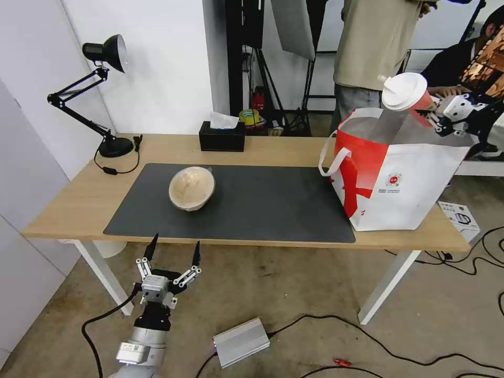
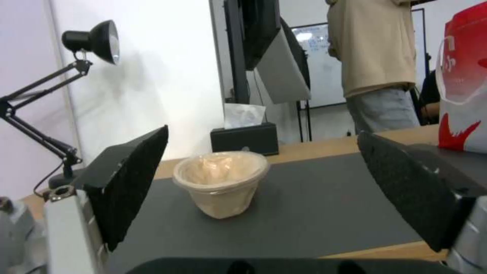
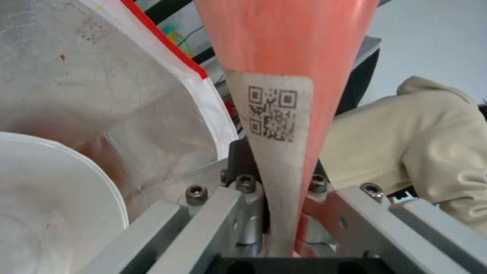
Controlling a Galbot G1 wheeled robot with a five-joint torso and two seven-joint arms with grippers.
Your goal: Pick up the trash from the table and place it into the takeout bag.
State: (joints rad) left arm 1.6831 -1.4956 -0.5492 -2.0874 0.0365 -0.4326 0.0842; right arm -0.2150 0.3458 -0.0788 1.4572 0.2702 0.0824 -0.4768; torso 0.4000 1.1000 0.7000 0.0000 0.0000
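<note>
Right pincer [image 1: 433,113]: clamped on the red cup [image 1: 407,94] with white lid, held tilted over the open mouth of the takeout bag [image 1: 399,178].
Takeout bag: upright at the right end of the table [image 1: 68,202]; white bowl [image 3: 51,205] inside it.
Beige lidded bowl [image 1: 191,188]: on the grey mat [image 1: 262,210], left of centre.
Left pincer [image 1: 173,251]: fingers apart, below the table's near edge, facing the beige bowl.

The table [image 1: 262,152] is light matt wood, its mat [image 1: 262,210] dull dark grey. The beige bowl [image 1: 192,188] at centre left wears glossy film. The takeout bag [image 1: 415,194] at right looks woven, foil-lined. The red cup [image 3: 289,57] is smooth paper with a white plastic lid [image 1: 403,90].
</note>
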